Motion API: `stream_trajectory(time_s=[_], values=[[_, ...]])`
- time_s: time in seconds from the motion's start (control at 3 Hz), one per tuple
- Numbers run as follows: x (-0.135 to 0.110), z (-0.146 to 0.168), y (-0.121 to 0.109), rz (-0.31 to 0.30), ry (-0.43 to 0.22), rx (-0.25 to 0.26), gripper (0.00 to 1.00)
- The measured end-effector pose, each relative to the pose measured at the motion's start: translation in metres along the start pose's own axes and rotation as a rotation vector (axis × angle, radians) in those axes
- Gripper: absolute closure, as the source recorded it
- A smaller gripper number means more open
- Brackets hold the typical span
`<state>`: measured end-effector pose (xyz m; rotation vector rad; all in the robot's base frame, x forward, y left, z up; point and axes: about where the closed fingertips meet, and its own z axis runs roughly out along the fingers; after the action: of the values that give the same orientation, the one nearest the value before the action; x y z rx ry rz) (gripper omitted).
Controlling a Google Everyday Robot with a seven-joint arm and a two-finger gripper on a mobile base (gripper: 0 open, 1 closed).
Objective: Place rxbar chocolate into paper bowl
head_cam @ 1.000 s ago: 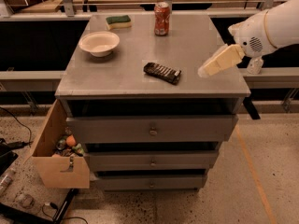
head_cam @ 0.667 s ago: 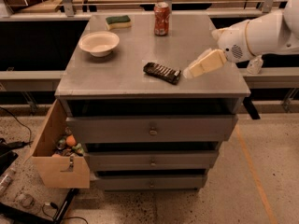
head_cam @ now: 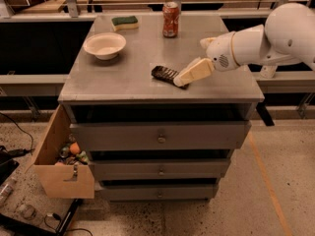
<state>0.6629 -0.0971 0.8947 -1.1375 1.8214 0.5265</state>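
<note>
The rxbar chocolate [head_cam: 163, 73] lies flat on the grey worktop [head_cam: 123, 77], well apart from the empty paper bowl [head_cam: 104, 44] at rear left. The gripper [head_cam: 183, 79] is at the bar's right end; it does not grip the bar. Lifting and placing are not yet done.

Chocolate bar between jaws and paper bowl [head_cam: 104, 45]

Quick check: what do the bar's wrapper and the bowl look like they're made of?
Bar: dark wrapper with a faint sheen and pale print, probably plastic film or foil. Bowl: matte off-white with a thin flared rim, likely paper or moulded pulp. The end effector is at the bar's right end, low over the dull grey, metal-looking top.
</note>
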Motion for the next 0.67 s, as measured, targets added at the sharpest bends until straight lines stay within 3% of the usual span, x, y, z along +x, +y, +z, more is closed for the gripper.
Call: stream_trajectory(time_s=[0.67], values=[[0.015, 0.057, 0.011, 0.027, -0.065, -0.068, 0.00]])
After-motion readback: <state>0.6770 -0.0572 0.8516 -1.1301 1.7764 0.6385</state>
